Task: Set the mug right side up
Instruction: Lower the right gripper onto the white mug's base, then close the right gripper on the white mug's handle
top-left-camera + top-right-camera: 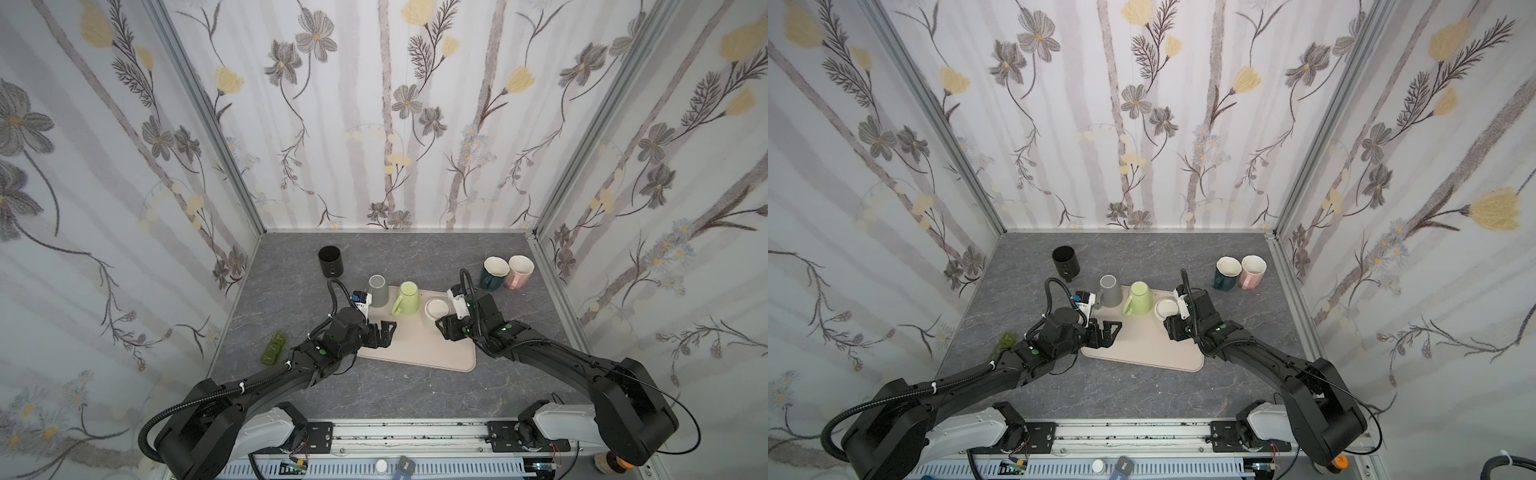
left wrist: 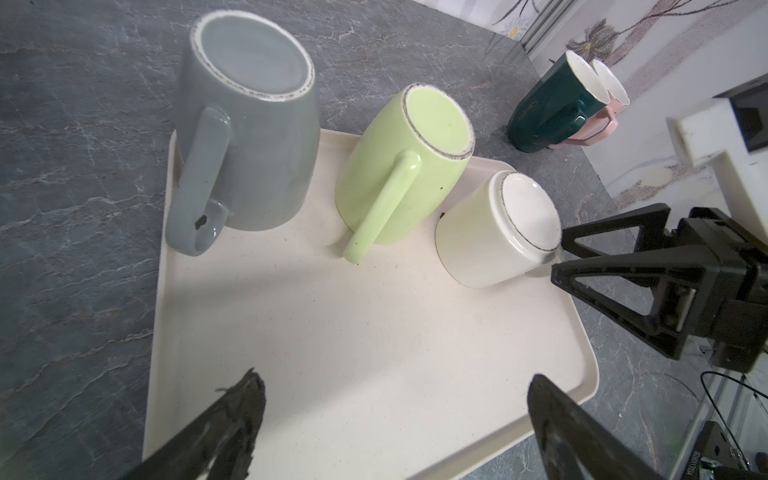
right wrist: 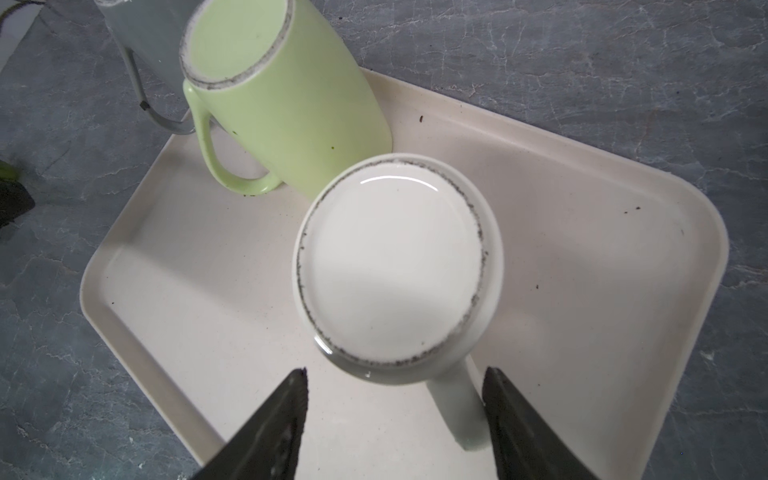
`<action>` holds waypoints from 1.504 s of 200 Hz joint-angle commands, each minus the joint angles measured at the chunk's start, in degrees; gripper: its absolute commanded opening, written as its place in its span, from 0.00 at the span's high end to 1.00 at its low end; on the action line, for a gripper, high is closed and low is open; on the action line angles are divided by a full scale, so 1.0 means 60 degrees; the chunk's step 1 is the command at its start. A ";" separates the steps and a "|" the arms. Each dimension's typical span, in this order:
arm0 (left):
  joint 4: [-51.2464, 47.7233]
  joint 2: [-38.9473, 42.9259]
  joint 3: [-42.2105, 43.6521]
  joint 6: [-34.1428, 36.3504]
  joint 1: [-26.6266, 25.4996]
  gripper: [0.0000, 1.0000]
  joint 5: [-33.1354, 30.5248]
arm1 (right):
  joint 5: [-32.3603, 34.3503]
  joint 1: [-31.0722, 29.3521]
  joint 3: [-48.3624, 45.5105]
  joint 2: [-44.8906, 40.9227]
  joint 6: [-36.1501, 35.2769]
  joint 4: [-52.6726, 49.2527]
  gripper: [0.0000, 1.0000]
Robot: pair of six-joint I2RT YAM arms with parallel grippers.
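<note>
White mug (image 3: 390,266): upside down on the tray (image 3: 582,249), just beside the green mug (image 3: 291,104).
Right gripper (image 3: 395,374): jaws partly open, the handle between them, not clamped.
Left gripper (image 2: 395,376): wide open, empty, over the tray.
Progress: I judge nothing is turned yet; grasp and flip remain.

Soft even light, faint shadows on the tray (image 3: 208,311), small glare on white mug (image 3: 390,257), wide-angle bending at edges
</note>
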State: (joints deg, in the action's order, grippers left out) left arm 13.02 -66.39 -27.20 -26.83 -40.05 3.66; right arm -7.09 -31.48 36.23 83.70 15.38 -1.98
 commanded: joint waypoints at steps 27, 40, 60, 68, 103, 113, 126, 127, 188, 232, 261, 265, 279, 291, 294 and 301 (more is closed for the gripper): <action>0.0014 0.0020 -0.0009 -0.0026 -0.0004 0.00 -0.0054 | -0.0172 -0.0169 0.0018 0.0079 0.0000 0.0060 0.39; -0.0016 -0.0003 -0.0012 -0.0022 -0.0004 0.00 -0.0066 | 0.0126 -0.0308 0.0093 0.0126 -0.0101 -0.0249 0.41; 0.0013 -0.0038 -0.0013 -0.0053 -0.0004 0.00 0.0002 | 0.0237 -0.0411 0.0052 0.0127 -0.0018 -0.0212 0.46; 0.0013 -0.0038 -0.0015 -0.0066 -0.0012 0.00 0.0018 | 0.0313 -0.0462 0.0069 0.0127 0.0020 -0.0251 0.47; 0.0039 -0.0038 -0.0019 -0.0132 -0.0008 0.00 0.0048 | 0.0714 -0.0590 0.0243 0.0254 0.0462 -0.0345 0.55; 0.0064 -0.0052 0.0006 -0.0153 -0.0001 0.00 0.0047 | 0.0760 -0.0624 0.0317 0.0337 0.0573 -0.0411 0.56; 0.0102 -0.0081 0.0008 -0.0161 -0.0005 0.00 0.0049 | 0.1012 -0.0727 0.0450 0.0453 0.0746 -0.0573 0.57; 0.0109 -0.0081 0.0000 -0.0166 -0.0004 0.00 0.0042 | 0.1024 -0.0735 0.0465 0.0459 0.0762 -0.0583 0.57; 0.0116 -0.0141 0.0004 -0.0228 -0.0013 0.00 0.0089 | 0.1329 -0.0921 0.0729 0.1000 0.1245 -0.0866 0.62; 0.0139 -0.0185 -0.0007 -0.0239 -0.0006 0.00 0.0082 | 0.1388 -0.0961 0.1033 0.1184 0.1304 -0.1087 0.67; 0.0122 -0.0199 -0.0001 -0.0244 -0.0004 0.00 0.0070 | 0.1491 -0.0981 0.1268 0.1203 0.1333 -0.1192 0.70; 0.0118 -0.0207 -0.0002 -0.0237 -0.0006 0.00 0.0059 | 0.1522 -0.0988 0.1354 0.1214 0.1347 -0.1207 0.70; 0.0126 -0.0232 0.0006 -0.0259 -0.0006 0.00 0.0077 | 0.1648 -0.0986 0.1425 0.1239 0.1356 -0.1305 0.70; 0.0139 -0.0233 -0.0001 -0.0258 -0.0004 0.00 0.0096 | 0.1743 -0.0988 0.1474 0.1232 0.1385 -0.1414 0.70; 0.0132 -0.0242 -0.0005 -0.0247 -0.0004 0.00 0.0101 | 0.1759 -0.0981 0.1487 0.1236 0.1384 -0.1434 0.70; 0.0155 -0.0244 0.0007 -0.0267 -0.0005 0.00 0.0096 | 0.1819 -0.0981 0.1501 0.1229 0.1406 -0.1481 0.70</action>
State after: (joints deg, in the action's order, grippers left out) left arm 13.04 -67.68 -27.20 -27.70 -40.07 4.32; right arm 1.54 -37.39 44.36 90.83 23.09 -10.37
